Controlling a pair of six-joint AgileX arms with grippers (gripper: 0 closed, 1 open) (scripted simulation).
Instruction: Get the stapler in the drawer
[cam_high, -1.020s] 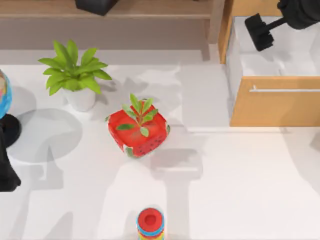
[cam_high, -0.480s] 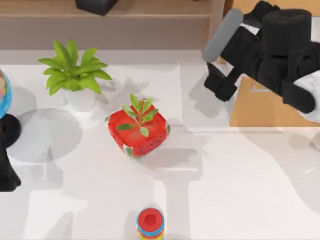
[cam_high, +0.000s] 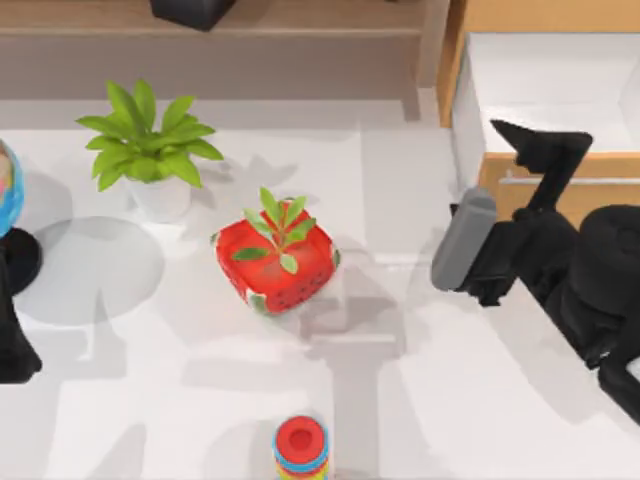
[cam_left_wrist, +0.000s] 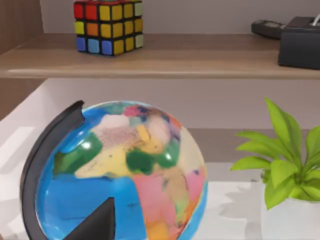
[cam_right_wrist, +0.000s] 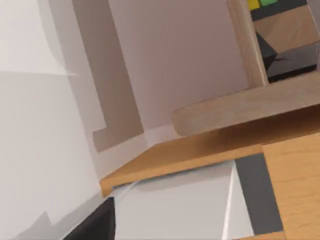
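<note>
1. Top view, edges and room: right arm reaching in from the right edge of the table (cam_high: 450, 400). Right gripper (cam_high: 537, 150) over the top edge of the light-wood front of the drawer (cam_high: 520, 215), just above the silver bar handle (cam_high: 515, 180). Spread or pressed together: cannot tell. Broad bare white tabletop in the middle and lower right.
2. Top view, containers: drawer pulled open at the upper right, white inside facing up. Stapler location: cannot tell.
3. Top view, the rest: red strawberry-print pot (cam_high: 285, 265) with a small sprout at centre. White-potted green plant (cam_high: 150, 150) to its upper left. Ring toy (cam_high: 300, 447) at the bottom edge. Left arm (cam_high: 12, 340) parked at the left edge beside the globe (cam_high: 8, 190). Long wooden shelf (cam_high: 250, 20) along the top.
4. Left wrist view: left gripper (cam_left_wrist: 95, 225) close in front of the globe, state cannot tell. Colour cube (cam_left_wrist: 107, 26) and black box (cam_left_wrist: 300, 42) on the shelf behind, well apart. Green plant to one side.
5. Right wrist view: dark tip of the right gripper (cam_right_wrist: 95, 225) near the drawer's wooden edge and white inner wall.
</note>
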